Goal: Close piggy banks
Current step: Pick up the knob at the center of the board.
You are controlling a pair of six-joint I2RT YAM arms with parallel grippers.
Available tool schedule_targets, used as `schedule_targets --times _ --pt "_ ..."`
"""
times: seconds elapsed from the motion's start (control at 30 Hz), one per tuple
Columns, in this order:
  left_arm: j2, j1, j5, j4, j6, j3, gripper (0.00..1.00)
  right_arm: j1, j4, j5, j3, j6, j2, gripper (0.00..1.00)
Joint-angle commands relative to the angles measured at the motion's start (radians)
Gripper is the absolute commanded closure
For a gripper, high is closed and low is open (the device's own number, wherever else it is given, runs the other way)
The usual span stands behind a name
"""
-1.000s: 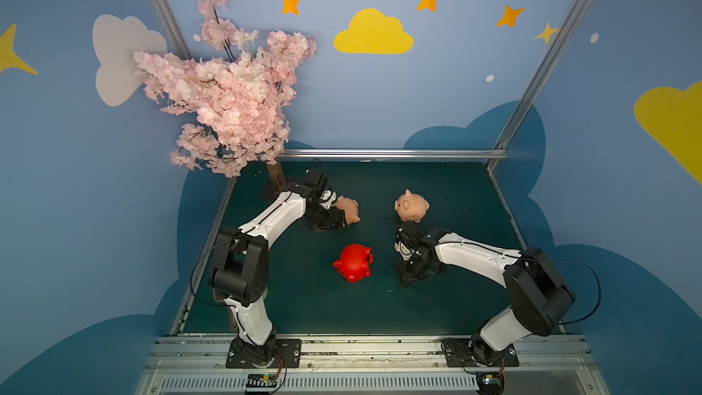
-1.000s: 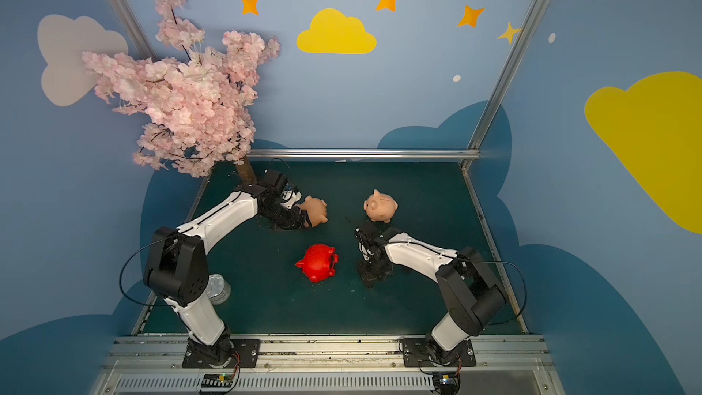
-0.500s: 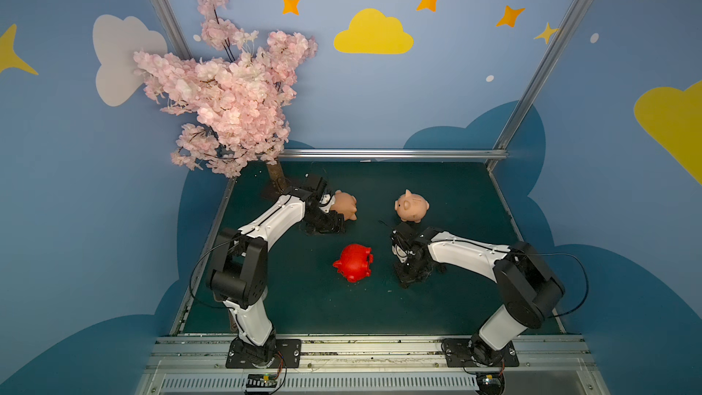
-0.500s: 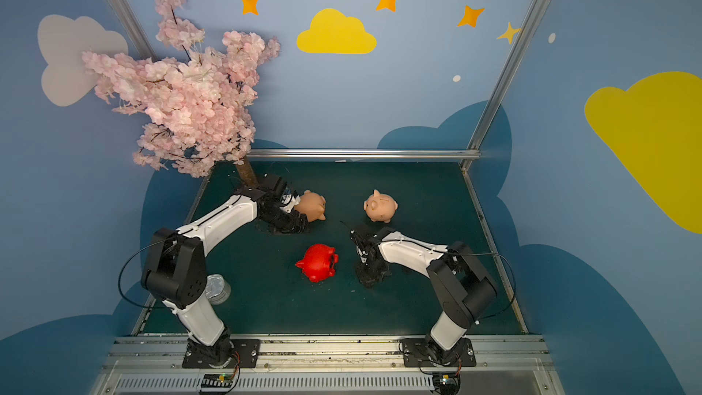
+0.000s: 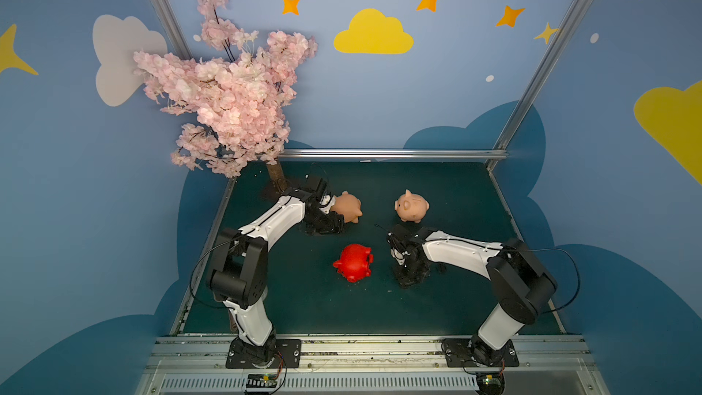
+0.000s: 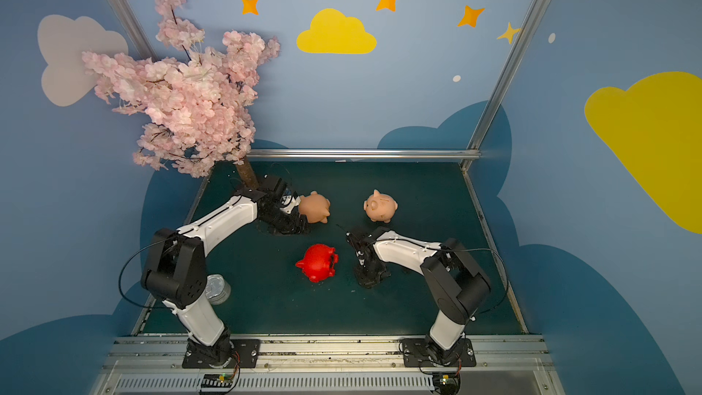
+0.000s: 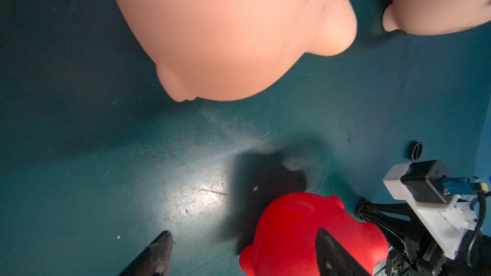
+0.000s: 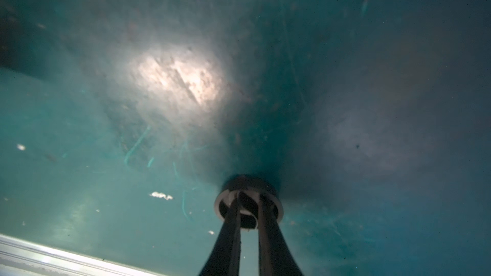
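Three piggy banks lie on the green table. A peach one point(image 5: 347, 207) point(image 6: 314, 207) rests on its side at the back left, and it fills the upper part of the left wrist view point(image 7: 225, 30). My left gripper point(image 5: 334, 223) point(image 7: 243, 234) sits low beside it, open, with nothing between its fingers. The second peach pig point(image 5: 412, 207) point(image 6: 381, 206) stands upright at the back right. The red pig point(image 5: 353, 262) point(image 6: 318, 262) lies on its side in the middle. My right gripper point(image 5: 408, 275) point(image 8: 249, 205) points down at the table, shut on a small dark round plug point(image 8: 247, 181).
Another dark plug point(image 7: 415, 150) lies on the table near the right arm. A pink blossom tree point(image 5: 228, 100) stands in the back left corner above the left arm. A clear round lid point(image 6: 216, 288) sits by the left arm's base. Blue walls and metal rails enclose the table.
The left gripper has drawn back a little toward the front, away from the peach pig. The right gripper has shifted slightly left, still low on the table.
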Motion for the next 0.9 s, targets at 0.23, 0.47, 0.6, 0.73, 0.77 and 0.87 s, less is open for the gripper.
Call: schedule_targets --times 0.23,0.47,0.6,0.73,0.77,0.87 --pt "-0.003 0.003 0.019 0.009 0.009 -0.014 0.17 0.019 -0.043 0.037 0.042 0.006 0.045 0.85" --pt "-0.002 0.003 0.024 0.014 0.009 -0.023 0.18 0.019 -0.033 0.035 0.044 0.009 0.070 0.86" --pt "-0.001 0.003 0.027 0.015 0.006 -0.026 0.18 0.021 -0.025 0.033 0.037 0.008 0.080 0.90" --pt "0.002 0.003 0.034 0.016 0.004 -0.026 0.18 0.022 -0.016 0.028 0.033 0.005 0.087 0.96" --pt "0.002 0.004 0.035 0.016 0.005 -0.027 0.18 0.021 -0.013 0.027 0.032 0.006 0.085 0.97" --pt "-0.002 0.004 0.034 0.014 0.005 -0.031 0.18 0.020 -0.007 0.025 0.024 0.004 0.081 1.00"
